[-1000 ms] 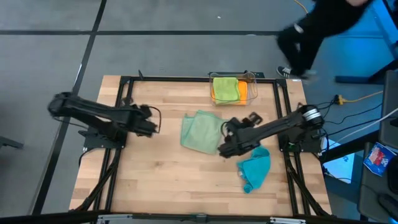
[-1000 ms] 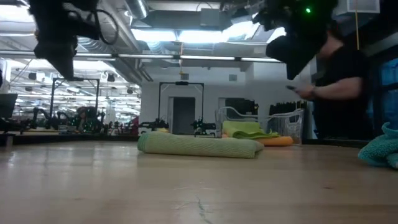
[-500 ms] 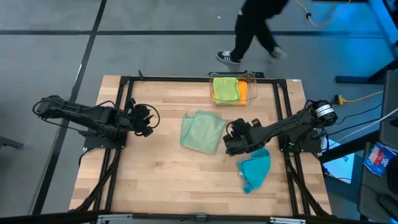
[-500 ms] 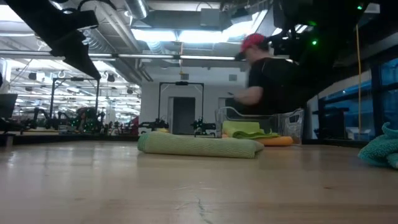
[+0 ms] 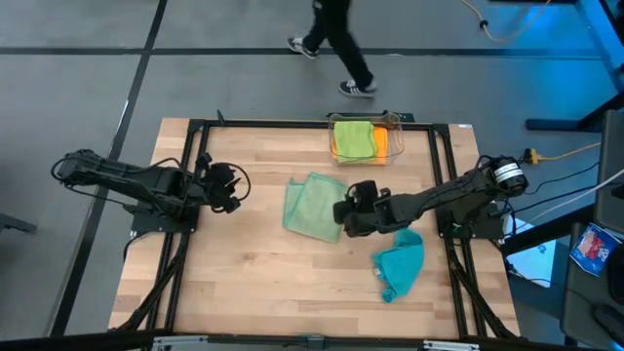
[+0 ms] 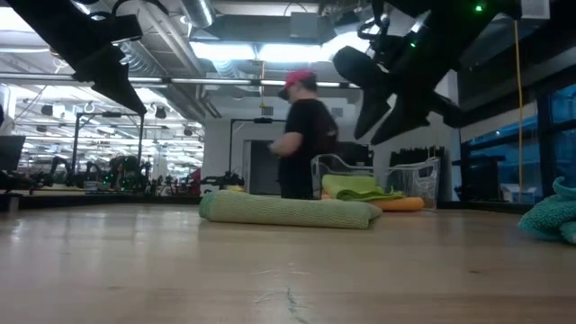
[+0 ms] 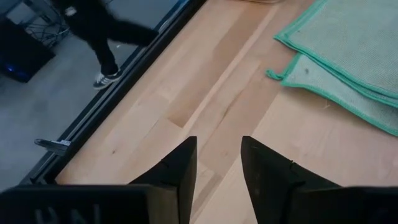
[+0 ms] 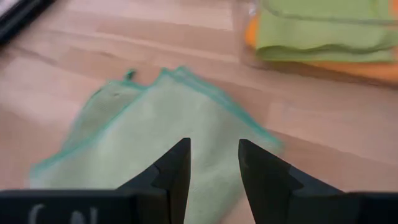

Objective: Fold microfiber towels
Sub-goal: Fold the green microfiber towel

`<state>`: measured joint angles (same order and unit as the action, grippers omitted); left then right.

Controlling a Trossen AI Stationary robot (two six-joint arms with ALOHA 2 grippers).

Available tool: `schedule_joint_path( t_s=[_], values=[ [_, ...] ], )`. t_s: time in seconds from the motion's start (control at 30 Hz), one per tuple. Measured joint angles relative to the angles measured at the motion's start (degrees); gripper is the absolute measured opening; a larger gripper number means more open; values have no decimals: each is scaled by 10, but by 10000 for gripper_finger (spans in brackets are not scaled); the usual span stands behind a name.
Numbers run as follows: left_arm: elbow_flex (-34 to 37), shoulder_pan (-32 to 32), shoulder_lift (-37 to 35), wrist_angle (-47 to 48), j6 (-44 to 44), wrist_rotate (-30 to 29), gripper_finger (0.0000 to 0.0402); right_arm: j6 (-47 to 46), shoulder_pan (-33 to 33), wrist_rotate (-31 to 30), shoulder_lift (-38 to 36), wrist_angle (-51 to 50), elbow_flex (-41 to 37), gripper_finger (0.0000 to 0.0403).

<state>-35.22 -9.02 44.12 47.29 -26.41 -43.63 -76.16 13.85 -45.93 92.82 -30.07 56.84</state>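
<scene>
The sage towel lies folded mid-desk, though its edges sit uneven; the lime towel and orange towel are already stacked in the bin. The teal towel is crumpled near the right edge, not yet folded. The right claw hangs over the sage towel's edge, spread and empty; the left claw waits well apart, spread too.
</scene>
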Motion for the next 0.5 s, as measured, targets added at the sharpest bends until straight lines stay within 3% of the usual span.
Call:
schedule_joint_path(
  t_s=[0.23,0.5],
  values=[
    [0,0,0,0,0,0,118,75,3,10,0,51,0,137],
    [0,0,0,0,0,0,118,91,1,9,0,65,0,137]
  ],
)
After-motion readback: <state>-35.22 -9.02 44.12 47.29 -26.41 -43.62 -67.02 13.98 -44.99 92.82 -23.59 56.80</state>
